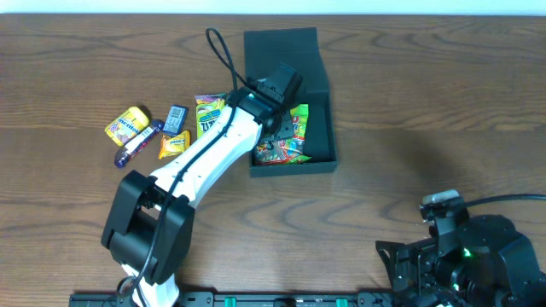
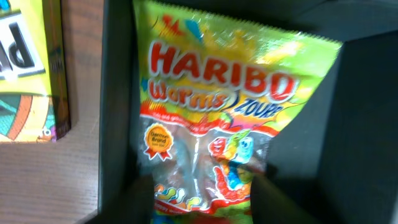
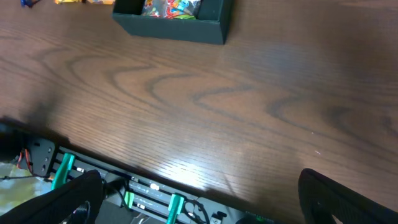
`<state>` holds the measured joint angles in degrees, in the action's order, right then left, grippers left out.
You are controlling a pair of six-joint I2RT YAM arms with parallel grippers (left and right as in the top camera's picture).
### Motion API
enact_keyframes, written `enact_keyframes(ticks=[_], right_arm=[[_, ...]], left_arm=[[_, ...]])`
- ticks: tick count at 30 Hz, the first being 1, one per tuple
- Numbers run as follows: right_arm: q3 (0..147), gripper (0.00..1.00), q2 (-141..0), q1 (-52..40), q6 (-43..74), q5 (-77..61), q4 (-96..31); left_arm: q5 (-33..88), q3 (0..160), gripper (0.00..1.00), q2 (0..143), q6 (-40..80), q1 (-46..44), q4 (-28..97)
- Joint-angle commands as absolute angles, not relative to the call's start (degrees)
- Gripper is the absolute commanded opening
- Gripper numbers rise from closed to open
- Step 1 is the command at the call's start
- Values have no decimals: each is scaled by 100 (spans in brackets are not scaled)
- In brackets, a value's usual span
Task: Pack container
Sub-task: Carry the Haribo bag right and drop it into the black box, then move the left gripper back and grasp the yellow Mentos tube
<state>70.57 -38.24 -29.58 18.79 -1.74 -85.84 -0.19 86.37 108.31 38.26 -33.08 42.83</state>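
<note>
R gripper (image 3: 202,202) parked nearest the base, fingers wide apart, holding nothing. Loose snack packets (image 1: 172,145) lie on surface (image 1: 409,102), left of the container (image 1: 294,166), which sits mid-surface. L gripper (image 1: 271,128) is down inside it, jaws look apart either side of the Haribo Worms bag (image 2: 211,106); contact unclear. Step prob. dropping that bag off. To do well: release low, lift straight up, clear the walls, don't drag bag out. Container holds the Haribo bag lying flat; anything under it, can't tell. Flap lid (image 1: 281,51) open, far side.
</note>
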Motion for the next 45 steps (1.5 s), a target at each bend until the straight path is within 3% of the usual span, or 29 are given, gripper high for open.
enact_keyframes(ticks=[1,3,6,11,18,22,30,35,38,42,43,44,45], right_arm=[[7118,99,-3824,-2930,1793,-152,-8576],[7118,99,-3824,-2930,1793,-152,-8576],[7118,99,-3824,-2930,1793,-152,-8578],[7118,99,-3824,-2930,1793,-152,-8576],[7118,99,-3824,-2930,1793,-152,-8576],[7118,99,-3824,-2930,1793,-152,-8576],[7118,99,-3824,-2930,1793,-152,-8576],[7118,99,-3824,-2930,1793,-152,-8578],[7118,99,-3824,-2930,1793,-152,-8576],[7118,99,-3824,-2930,1793,-152,-8576],[7118,99,-3824,-2930,1793,-152,-8576],[7118,99,-3824,-2930,1793,-152,-8576],[7118,99,-3824,-2930,1793,-152,-8576]], left_arm=[[-69,9201,35,10665,3361,-3208,4237],[-106,9459,27,10621,3122,-3170,4171],[-790,9719,6,10582,3122,-3083,4198],[-2147,9751,6,10398,2676,-2709,4407],[-2185,9751,6,10160,2668,-1503,4910],[-1505,9751,6,10160,1393,-714,4919],[353,9751,7,10160,-2263,506,5087],[1024,9734,18,10226,-3494,1013,5446],[1059,9723,33,10370,-4032,1293,5505],[1057,9719,58,10624,-4674,1538,5533],[1055,9719,69,10689,-4814,1579,5531],[1044,9719,95,10798,-5059,1643,5529],[1031,9719,95,10925,-5194,1695,5522]])
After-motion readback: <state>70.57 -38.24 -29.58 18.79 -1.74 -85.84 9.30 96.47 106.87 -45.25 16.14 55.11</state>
